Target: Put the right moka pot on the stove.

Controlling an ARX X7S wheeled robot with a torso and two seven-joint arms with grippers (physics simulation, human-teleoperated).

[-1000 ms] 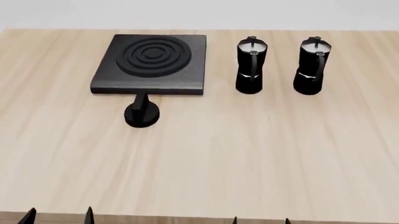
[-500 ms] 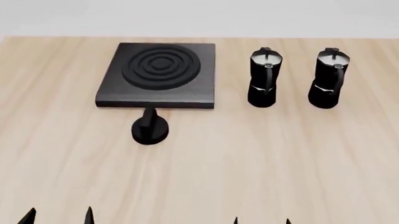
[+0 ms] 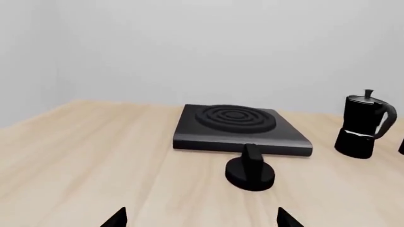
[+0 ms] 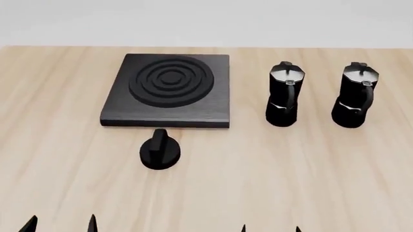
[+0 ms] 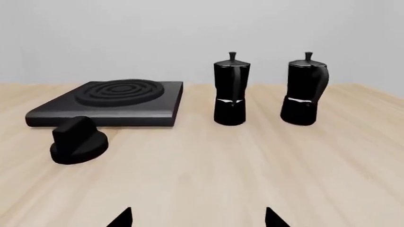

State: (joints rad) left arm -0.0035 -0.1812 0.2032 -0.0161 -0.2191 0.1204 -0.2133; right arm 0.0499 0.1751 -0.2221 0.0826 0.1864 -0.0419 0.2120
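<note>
The right moka pot is standing upright at the table's far right, well apart from the stove, nearest the right gripper, which is waiting empty with fingertips spread.

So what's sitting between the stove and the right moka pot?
The other moka pot stands between the stove and the right moka pot, apart from both. The head view shows this, and so does the right wrist view.
</note>
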